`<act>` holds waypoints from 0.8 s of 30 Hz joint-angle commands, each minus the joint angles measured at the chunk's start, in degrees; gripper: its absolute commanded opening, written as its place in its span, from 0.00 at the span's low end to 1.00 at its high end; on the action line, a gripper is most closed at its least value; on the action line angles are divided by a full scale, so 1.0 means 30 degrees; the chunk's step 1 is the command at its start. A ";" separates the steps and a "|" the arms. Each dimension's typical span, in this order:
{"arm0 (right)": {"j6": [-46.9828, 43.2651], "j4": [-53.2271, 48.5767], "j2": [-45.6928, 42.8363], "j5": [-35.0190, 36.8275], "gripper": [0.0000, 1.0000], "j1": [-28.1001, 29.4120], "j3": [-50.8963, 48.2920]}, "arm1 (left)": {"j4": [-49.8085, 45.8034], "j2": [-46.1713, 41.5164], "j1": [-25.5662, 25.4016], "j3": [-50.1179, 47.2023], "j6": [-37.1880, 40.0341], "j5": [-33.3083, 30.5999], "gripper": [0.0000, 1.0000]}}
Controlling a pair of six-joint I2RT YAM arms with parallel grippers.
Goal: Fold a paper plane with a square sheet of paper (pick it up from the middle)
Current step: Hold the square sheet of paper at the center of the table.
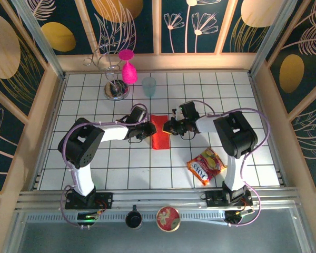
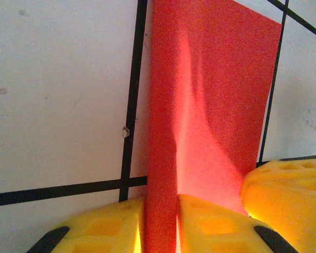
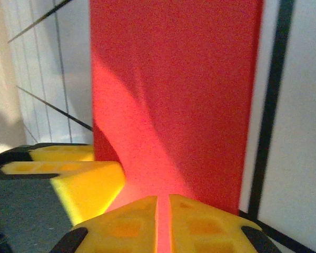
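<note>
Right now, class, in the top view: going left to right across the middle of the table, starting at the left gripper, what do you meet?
left gripper → square sheet of paper → right gripper → snack packet

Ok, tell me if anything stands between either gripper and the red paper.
Nothing visible does. The left gripper and the right gripper each reach for the square sheet of paper directly, from opposite sides. The snack packet lies apart, nearer the right arm's base.
</note>
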 commanded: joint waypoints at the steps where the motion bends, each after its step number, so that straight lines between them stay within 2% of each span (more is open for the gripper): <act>1: -0.0353 -0.0654 0.0415 0.0738 0.13 0.0088 -0.0068 | 0.0143 0.3904 -0.0292 -0.1130 0.0694 -0.1305 0.23; 7: -0.0705 -0.1169 0.0845 0.1624 0.10 -0.0335 -0.1084 | 0.0148 0.3278 -0.0293 -0.1028 0.0869 -0.1362 0.22; 11: -0.1146 -0.1932 0.1165 0.2271 0.10 -0.0421 -0.1239 | -0.0511 0.1785 -0.0291 -0.0244 0.1167 -0.1598 0.23; 19: -0.1312 -0.3418 0.2159 0.3359 0.09 -0.0407 -0.0839 | -0.3057 -0.2251 -0.0266 0.2366 0.1654 -0.4113 0.35; 24: -0.1400 -0.4018 0.2677 0.3718 0.08 -0.0329 -0.0404 | -0.2490 -0.3003 -0.0263 0.2585 0.1395 -0.2645 0.34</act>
